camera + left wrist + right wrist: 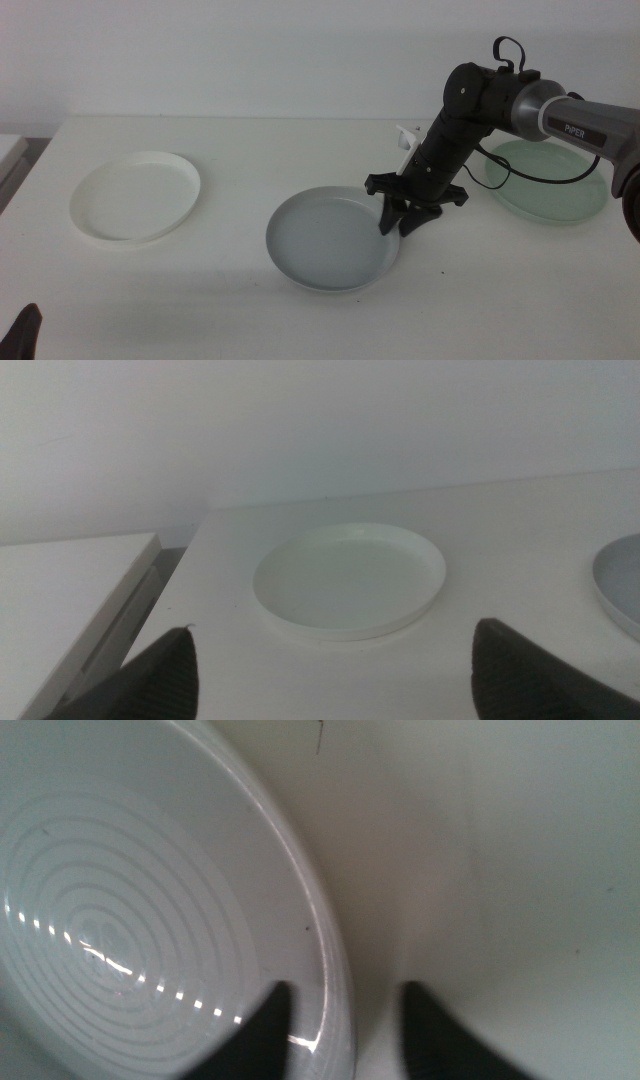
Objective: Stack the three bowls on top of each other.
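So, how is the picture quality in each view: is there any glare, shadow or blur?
Middle view: even, soft light, with a faint shadow under the grey bowl at the right gripper. Left wrist view: dim and slightly soft; the white bowl is readable, and the left gripper jaws are dark blurs. Right wrist view: a dotted line of glare crosses the grey bowl, and the jaws are out of focus.

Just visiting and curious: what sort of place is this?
Probably a robotics lab or test bench: a bare white table against a plain wall, a robot arm marked PiPER, and three bowls laid out, its end effector straddling the grey bowl's rim.
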`<state>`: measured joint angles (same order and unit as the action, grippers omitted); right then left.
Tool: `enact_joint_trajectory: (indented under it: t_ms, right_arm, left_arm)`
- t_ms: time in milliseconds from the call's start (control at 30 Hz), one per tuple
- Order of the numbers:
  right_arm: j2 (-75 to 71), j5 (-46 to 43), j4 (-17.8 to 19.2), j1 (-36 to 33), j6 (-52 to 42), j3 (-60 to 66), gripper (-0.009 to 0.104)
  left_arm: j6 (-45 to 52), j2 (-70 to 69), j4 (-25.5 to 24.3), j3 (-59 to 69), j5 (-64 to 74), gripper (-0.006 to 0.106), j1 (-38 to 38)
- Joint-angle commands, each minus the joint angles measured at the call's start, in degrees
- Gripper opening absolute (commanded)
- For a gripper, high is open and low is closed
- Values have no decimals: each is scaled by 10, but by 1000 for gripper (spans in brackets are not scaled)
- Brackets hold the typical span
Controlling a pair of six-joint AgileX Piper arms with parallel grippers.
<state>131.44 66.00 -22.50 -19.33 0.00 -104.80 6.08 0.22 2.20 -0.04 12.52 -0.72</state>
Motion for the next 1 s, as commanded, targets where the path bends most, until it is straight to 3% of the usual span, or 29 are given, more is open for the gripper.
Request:
enact_joint_trajectory:
  t_ms: [0,133,200,400,600,767,967]
  right_arm:
    - [-4,3,0,-1,0,-3,39]
    - [-25,4,-1,0,-26,-4,82]
    - [-51,7,4,13,-40,-9,91]
    - [-154,33,71,101,-43,-42,93]
    - [-190,22,122,238,-33,-56,93]
    - [-146,-36,130,315,-19,-56,93]
    - [-69,-96,131,342,-16,-56,93]
  left_arm:
    - [-1,-2,2,0,-8,94,2]
    - [-1,-2,2,0,-8,94,2]
    - [-1,-2,2,0,-8,94,2]
    - [-1,-2,2,0,-8,94,2]
    - [-1,-2,2,0,-8,94,2]
    - [-1,-2,2,0,-8,94,2]
    - [-1,-2,2,0,-8,94,2]
